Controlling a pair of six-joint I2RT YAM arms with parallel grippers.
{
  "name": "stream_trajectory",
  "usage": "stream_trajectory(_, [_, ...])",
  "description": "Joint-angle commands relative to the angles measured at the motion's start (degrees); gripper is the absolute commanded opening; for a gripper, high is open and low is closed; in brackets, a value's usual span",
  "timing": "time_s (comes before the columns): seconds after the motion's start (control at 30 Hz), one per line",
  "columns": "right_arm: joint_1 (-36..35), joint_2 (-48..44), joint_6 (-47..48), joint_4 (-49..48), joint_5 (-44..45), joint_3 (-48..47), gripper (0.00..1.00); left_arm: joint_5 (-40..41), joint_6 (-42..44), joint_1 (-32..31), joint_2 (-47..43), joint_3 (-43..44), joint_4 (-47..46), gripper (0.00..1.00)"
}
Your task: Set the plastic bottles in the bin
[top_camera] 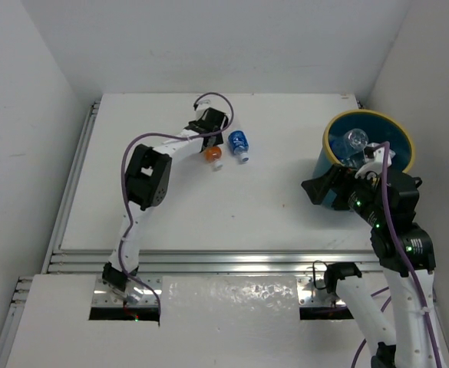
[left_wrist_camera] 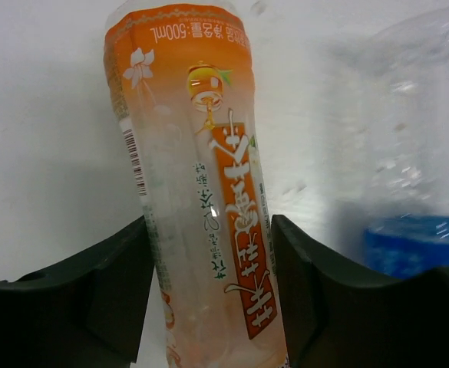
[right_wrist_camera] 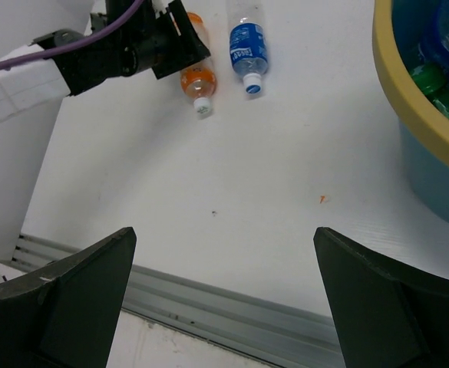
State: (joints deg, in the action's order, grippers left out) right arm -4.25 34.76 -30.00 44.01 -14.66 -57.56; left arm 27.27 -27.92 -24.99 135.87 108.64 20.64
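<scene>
An orange bottle (top_camera: 212,154) with a white label lies on the white table, cap toward me. My left gripper (top_camera: 210,146) is closing on its body, one finger against each side, as the left wrist view (left_wrist_camera: 212,230) shows on the orange bottle (left_wrist_camera: 201,153). A clear bottle with a blue label (top_camera: 239,142) lies just right of it (left_wrist_camera: 416,192). Both show in the right wrist view (right_wrist_camera: 196,77) (right_wrist_camera: 248,46). The teal bin (top_camera: 405,142) with a yellow rim stands at the right and holds several bottles (top_camera: 354,140). My right gripper (top_camera: 318,190) is open and empty beside the bin (right_wrist_camera: 224,238).
The bin's yellow rim (right_wrist_camera: 408,107) fills the right wrist view's top right corner, with green bottles (right_wrist_camera: 431,80) inside. An aluminium rail (top_camera: 209,263) runs along the table's near edge. White walls stand on both sides and at the back.
</scene>
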Motion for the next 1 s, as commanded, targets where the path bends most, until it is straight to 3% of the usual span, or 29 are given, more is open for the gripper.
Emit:
stream_trajectory(0.0, [-0.14, -0.04, -1.20, -4.01, -2.57, 0.25, 0.99, -2.74, -0.64, 2.23, -6.39, -12.11, -0.93, 0.52])
stream_trajectory(0.1, [-0.14, 0.65, -2.34, -6.47, -6.07, 2.44, 0.99, -4.50, 0.58, 2.32, -13.34, -22.57, -3.58, 0.29])
stream_trajectory(0.13, [-0.23, 1.87, -3.04, -8.13, -10.35, 2.97, 0.99, -5.11, 0.59, 2.32, -16.83, -24.86, -3.68, 0.10])
stream_trajectory(0.23, [-0.23, 4.34, -5.41, -13.93, -20.36, 4.65, 0.99, -6.51, 0.50, 0.92, -27.82, -37.06, -9.02, 0.00])
stream_trajectory(0.3, [-0.23, 5.05, -7.26, -19.97, -24.00, 5.79, 0.99, -8.53, 0.76, -0.67, -37.37, -46.82, -15.61, 0.00])
stream_trajectory(0.4, [-0.58, 6.45, -11.47, -28.15, -29.02, 6.49, 0.99, -18.71, 1.47, -1.81, -50.47, -58.95, -27.03, 0.00])
stream_trajectory(0.5, [-1.55, 9.96, -15.96, -36.32, -33.50, 7.28, 0.99, -31.36, 2.08, -3.48, -61.93, -68.72, -37.58, 0.00])
stream_trajectory(0.53, [-2.16, 11.28, -17.71, -37.84, -34.47, 7.37, 0.99, -40.97, 2.78, -4.09, -64.31, -72.83, -43.78, 0.00])
stream_trajectory(0.57, [-3.21, 12.60, -17.90, -38.99, -34.82, 7.37, 0.99, -44.28, 2.35, -4.53, -66.24, -74.52, -46.20, 0.00])
stream_trajectory(0.67, [-9.37, 16.12, -15.19, -40.05, -26.59, 6.94, 0.99, -51.86, -0.63, -5.77, -71.97, -78.66, -52.61, 0.00])
stream_trajectory(0.73, [-19.36, 18.93, -13.95, -41.02, -20.34, 6.15, 0.99, -55.89, -2.83, -6.38, -74.17, -80.59, -56.39, 0.00])
stream_trajectory(0.97, [-27.46, 24.82, -12.19, -43.66, -9.17, 5.97, 0.99, -64.61, -9.07, -7.70, -78.30, -84.73, -68.27, 0.00])
